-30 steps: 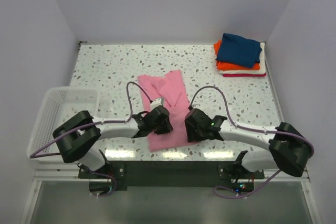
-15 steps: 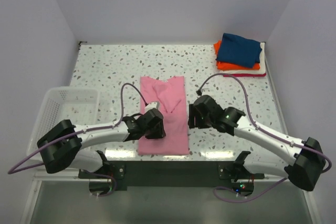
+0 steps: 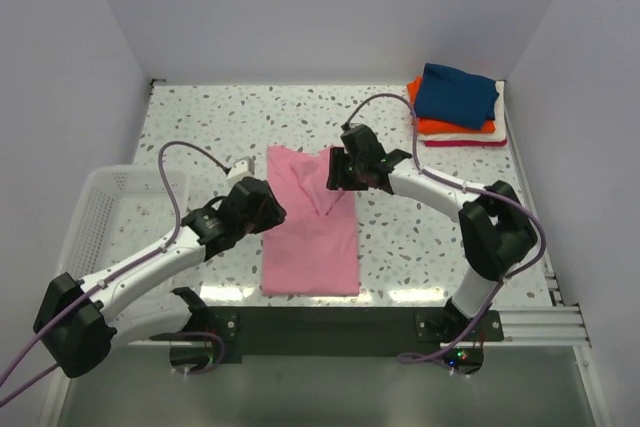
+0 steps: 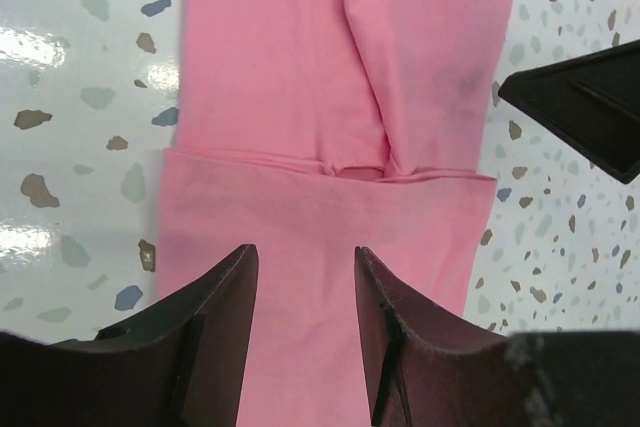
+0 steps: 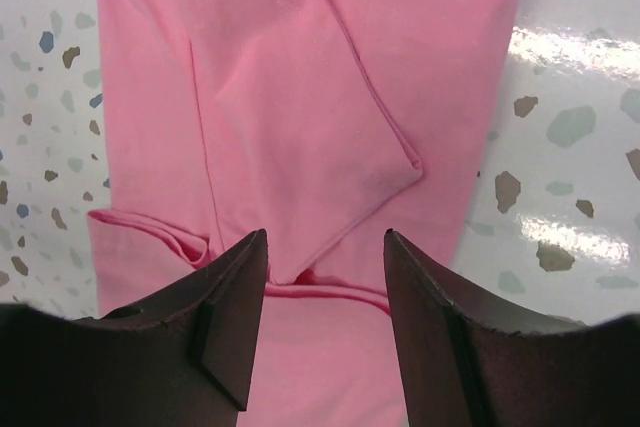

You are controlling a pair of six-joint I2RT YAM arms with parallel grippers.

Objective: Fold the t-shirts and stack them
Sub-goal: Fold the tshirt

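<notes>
A light pink t-shirt (image 3: pixel 312 237) lies flat as a long narrow strip in the middle of the table, sleeves folded inward (image 5: pixel 300 137). My left gripper (image 3: pixel 266 211) hovers at its left edge, jaws open with pink cloth (image 4: pixel 330 127) and tabletop showing below the gripper (image 4: pixel 305 252). My right gripper (image 3: pixel 337 169) is over the shirt's far right part, open and holding nothing (image 5: pixel 325 235). Folded t-shirts form a stack (image 3: pixel 455 97) at the far right corner: navy on top, then orange (image 3: pixel 440 128), white and red.
A white wire basket (image 3: pixel 105 215) sits at the table's left edge beside my left arm. The right gripper's black body (image 4: pixel 585 112) shows at the right of the left wrist view. Speckled tabletop (image 3: pixel 210 127) surrounds the shirt.
Both grippers left the shirt's near end. The left one swung to the shirt's left edge and opened wider; the right one reached to the far part. The shirt now lies straight.
</notes>
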